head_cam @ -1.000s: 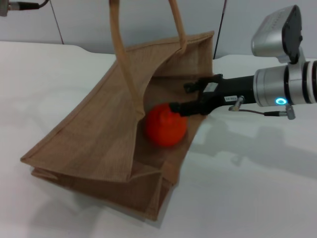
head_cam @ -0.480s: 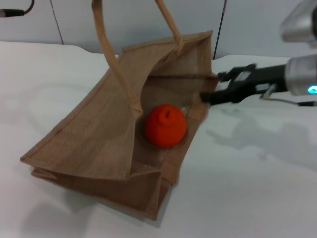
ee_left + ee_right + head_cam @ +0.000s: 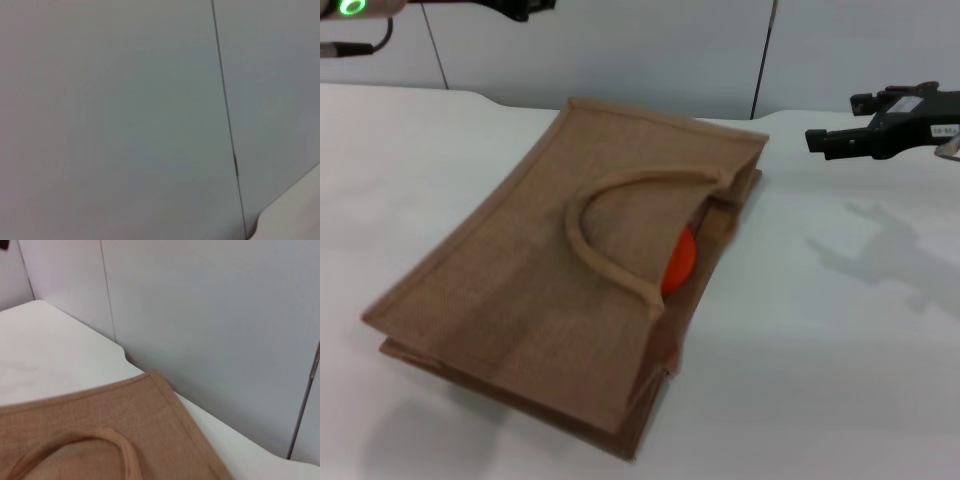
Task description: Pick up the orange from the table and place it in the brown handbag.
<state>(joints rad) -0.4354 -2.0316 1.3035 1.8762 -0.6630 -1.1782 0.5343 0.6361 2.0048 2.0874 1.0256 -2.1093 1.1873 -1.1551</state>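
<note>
The brown handbag lies flat on the white table, the orange peeking from its mouth. The right gripper hovers at the far right, fingers spread and empty. The left gripper sits far left against the grey panelled wall; I cannot tell its state.

Right gripper: matte black, angular linkage fingers, small white label with dark print seen on body, thin grey cable at wrist edge. Left arm: pale grey housing, green ring light, black cable; black gripper part adjoined.

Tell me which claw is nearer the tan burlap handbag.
Right. The right claw hangs open just off the tan burlap handbag mouth; the left claw is higher, off to the left.
</note>
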